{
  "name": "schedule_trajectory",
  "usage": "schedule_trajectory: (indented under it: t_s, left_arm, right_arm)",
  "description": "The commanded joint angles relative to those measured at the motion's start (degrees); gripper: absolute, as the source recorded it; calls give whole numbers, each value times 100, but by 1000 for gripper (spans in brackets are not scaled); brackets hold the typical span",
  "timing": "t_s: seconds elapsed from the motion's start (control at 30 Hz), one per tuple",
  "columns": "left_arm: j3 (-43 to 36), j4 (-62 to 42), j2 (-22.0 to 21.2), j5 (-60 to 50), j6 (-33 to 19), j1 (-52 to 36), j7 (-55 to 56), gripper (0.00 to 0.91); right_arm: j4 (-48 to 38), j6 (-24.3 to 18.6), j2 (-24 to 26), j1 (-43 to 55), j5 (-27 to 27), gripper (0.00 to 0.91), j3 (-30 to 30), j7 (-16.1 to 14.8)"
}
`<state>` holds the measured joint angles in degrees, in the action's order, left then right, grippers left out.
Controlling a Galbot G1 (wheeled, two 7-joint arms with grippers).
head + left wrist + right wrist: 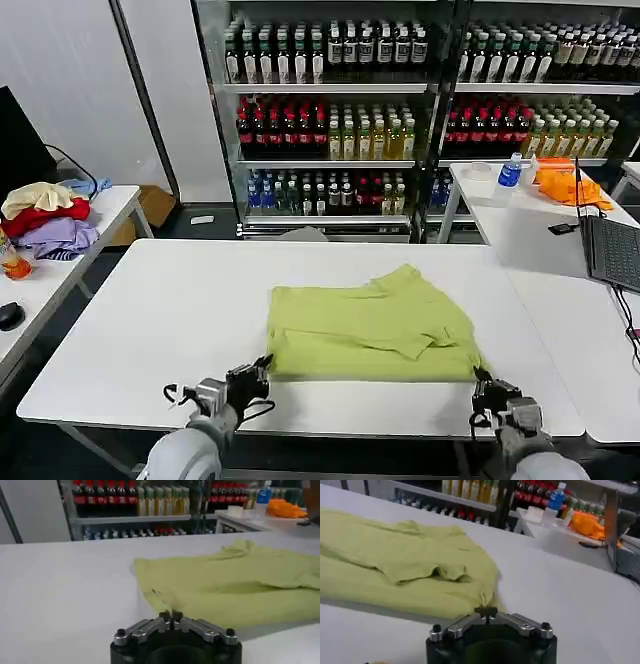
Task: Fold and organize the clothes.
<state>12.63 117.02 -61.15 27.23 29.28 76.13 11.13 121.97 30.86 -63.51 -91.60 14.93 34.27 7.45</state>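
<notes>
Two grippers sit at the near edge of our white table (140, 300), one at each near corner of the lime T-shirt (375, 325). Shirt lies partly folded at mid-table, long axis running side to side, near hem facing us.

Left gripper (262, 368): fingertips pressed together in the wrist view, cloth pinched between them. It holds the shirt's near-left corner; the cloth lies ahead of it and slightly toward our right.

Right gripper (481, 383): tips also closed; the shirt's near-right corner ends right at them. They hold that corner pinched.

Key relation: both corners lie in the fingers of their own gripper, so we judge a two-handed lowering of the near hem and a release nearer us to be the likely move. Each pair of fingers would then spread to let go.

Containers: none on our table. Glass-door cooler (330, 110) behind holds rows of bottles.
</notes>
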Motion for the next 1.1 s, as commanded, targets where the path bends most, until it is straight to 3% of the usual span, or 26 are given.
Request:
schedule_trajectory:
  t_s: [0.03,0.1,0.17,0.2,0.23,0.43,0.63,0.7,0.87,1.1]
  left_arm:
    - [244,853,472,-39,12,1111,32,20]
    - [271,945,492,-39,79,1159,44,30]
    - [276,1002,495,-37,149,1177,47,222]
    - [269,1055,495,-66,211,1194,56,383]
    - [259,1077,491,-122,226,1209,53,907]
    - [340,1214,480,-195,292,1149,91,907]
    - [643,1095,635,139,249,630,240,907]
    - [645,888,689,567,252,396,313,907]
    - [263,-12,657,941,301,-937,436,907]
    - [-352,-1412,288,1219,371,-2353,549,907]
  right_arm:
    - [807,50,-41,-1014,-241,0,155,-47]
    - [917,97,-56,-1135,-286,0,178,-103]
    - [978,185,-68,-1191,-396,0,182,-194]
    - [1010,223,-76,-1225,-461,0,173,-228]
    - [1031,224,-80,-1237,-512,897,174,-281]
    - [1278,176,-37,-1165,-466,907,309,-341]
    - [1367,165,336,-441,203,907,568,-214]
    - [1179,166,517,-119,588,907,528,-39]
    - [-154,228,790,1889,1213,907,-284,294]
    - [-1995,228,662,3830,1478,907,-1585,402]
